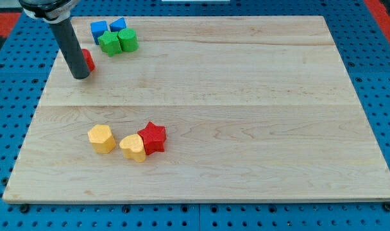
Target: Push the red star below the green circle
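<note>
Pale wooden board [246, 96] on a blue perforated surface [381, 77], seen from above at a slant.

Dark rod coming down from the view's top left corner, my tip [81, 76] resting on the board near its left edge. No jaws on the rod, so nothing to open or close and nothing held; just touching a small red block [88, 59] tucked at 1 o'clock of the tip, shape mostly hidden behind the rod.

At 1 o'clock from the tip, a tight cluster: two blue blocks [99, 29] [118, 25] side by side, with a green star-like block [109, 43] and the green circle [128, 40] directly at 6 o'clock of them, all touching or nearly so.

Red star [152, 136] well apart from the cluster, at about 5 o'clock of the green circle, in the board's lower left part. Yellow heart-shaped block [133, 147] pressed against the star at its 8 o'clock. Second yellow block [102, 138] near, at 9 o'clock of the first.
</note>
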Robot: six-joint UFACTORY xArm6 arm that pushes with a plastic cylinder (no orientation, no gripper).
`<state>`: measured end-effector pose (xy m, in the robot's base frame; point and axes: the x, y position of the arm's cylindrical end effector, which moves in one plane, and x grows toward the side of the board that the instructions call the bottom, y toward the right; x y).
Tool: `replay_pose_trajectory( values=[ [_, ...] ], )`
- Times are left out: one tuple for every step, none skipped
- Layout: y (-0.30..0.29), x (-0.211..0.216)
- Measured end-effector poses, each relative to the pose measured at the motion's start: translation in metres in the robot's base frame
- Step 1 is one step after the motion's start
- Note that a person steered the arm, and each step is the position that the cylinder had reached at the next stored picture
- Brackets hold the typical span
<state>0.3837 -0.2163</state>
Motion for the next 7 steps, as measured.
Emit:
replay_pose_trajectory(
  values=[
    [-0.035, -0.012],
    [-0.011, -0.050],
    [0.073, -0.026],
    [0.177, 0.036],
    [0.220, 0.151],
    [0.239, 0.191],
    [0.229, 0.191]
  ],
)
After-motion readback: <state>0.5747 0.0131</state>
